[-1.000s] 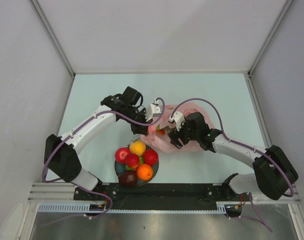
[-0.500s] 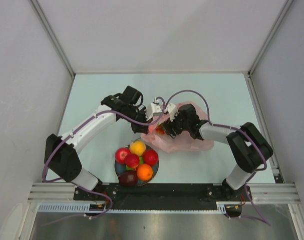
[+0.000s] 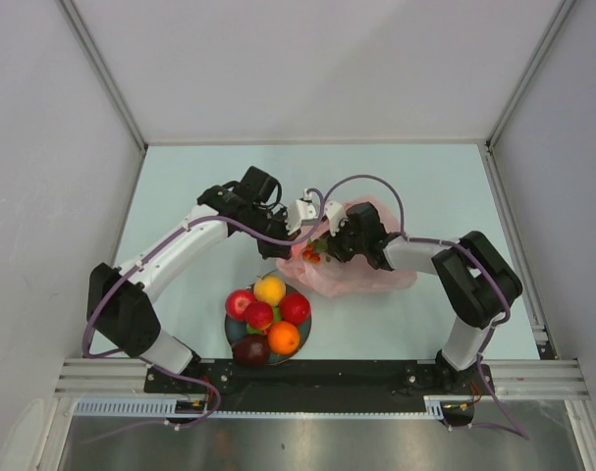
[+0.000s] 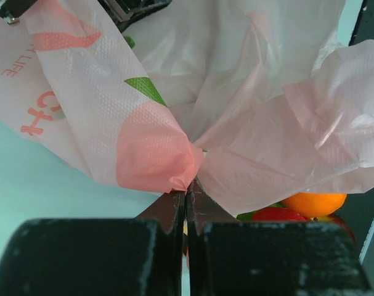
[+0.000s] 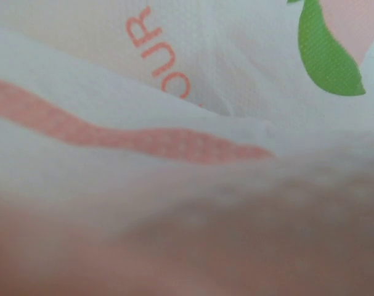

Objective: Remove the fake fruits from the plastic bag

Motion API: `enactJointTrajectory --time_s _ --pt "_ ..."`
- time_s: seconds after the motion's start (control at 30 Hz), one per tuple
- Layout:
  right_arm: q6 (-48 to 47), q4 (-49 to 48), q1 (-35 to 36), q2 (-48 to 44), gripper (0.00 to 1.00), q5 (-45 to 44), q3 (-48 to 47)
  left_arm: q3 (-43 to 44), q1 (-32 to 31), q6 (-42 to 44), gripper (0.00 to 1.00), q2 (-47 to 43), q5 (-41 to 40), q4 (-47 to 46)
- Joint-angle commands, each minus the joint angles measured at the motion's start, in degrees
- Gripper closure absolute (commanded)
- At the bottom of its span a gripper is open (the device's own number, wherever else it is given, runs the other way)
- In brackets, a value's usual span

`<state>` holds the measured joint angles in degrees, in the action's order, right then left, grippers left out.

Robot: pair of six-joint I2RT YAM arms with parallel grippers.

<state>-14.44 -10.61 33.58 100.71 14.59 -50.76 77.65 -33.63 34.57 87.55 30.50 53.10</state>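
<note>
The left gripper [image 4: 187, 196] has its dark fingers [image 4: 171, 209] pressed together, pinching a gathered fold of the thin, crinkly, translucent pink plastic bag [image 4: 267, 142], which fans out just beyond the fingertips. The right gripper [image 3: 329, 243] reaches into the bag's mouth opposite the left one; bag film fills its wrist view, so I cannot tell how its fingers stand. Nearer the arm bases, apart from the bag, small glossy plastic fake fruits [image 3: 270, 290] in red, yellow, orange and maroon are heaped on a dark round plate [image 3: 233, 332].

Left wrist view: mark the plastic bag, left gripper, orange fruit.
plastic bag [image 4: 267, 142], left wrist view, crumpled pink film.
left gripper [image 4: 187, 192], left wrist view, between shut fingertips.
orange fruit [image 4: 314, 204], left wrist view, exposed skin.
</note>
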Motion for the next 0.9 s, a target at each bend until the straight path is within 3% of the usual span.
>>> enactJointTrajectory --time_s 0.0,0.07,0.17,0.47,0.6,0.7,0.87 --pt "-2.4 0.9 -1.3 -5.5 0.78 1.8 -4.2 1.1 -0.4 0.2 1.00 -0.5 -3.1 -2.4" --pt "-3.1 6.5 -2.5 -11.7 0.92 5.2 -4.5 0.2 -0.4 -1.6 1.00 0.0 -4.7 -3.3" --pt "-4.4 15.2 -3.8 -19.3 1.00 8.8 -4.3 -0.1 -0.4 -2.7 1.00 0.3 -4.7 -4.6" --pt "-4.1 24.0 -4.3 -29.8 1.00 9.4 -4.1 6.2 -0.4 -4.8 1.00 6.5 -5.2 -6.4" --pt "-8.3 27.9 -4.3 -36.7 1.00 9.3 -4.0 10.8 -0.4 -6.0 1.00 10.2 -4.9 -7.4" --pt "-9.2 31.8 -4.2 -39.7 1.00 7.7 -4.0 15.7 -0.4 -6.0 1.00 14.0 -4.5 -8.3" --pt "-8.5 33.4 -4.9 -45.8 1.00 1.5 -4.0 33.2 -0.3 -5.5 1.00 24.1 -5.6 -6.7"
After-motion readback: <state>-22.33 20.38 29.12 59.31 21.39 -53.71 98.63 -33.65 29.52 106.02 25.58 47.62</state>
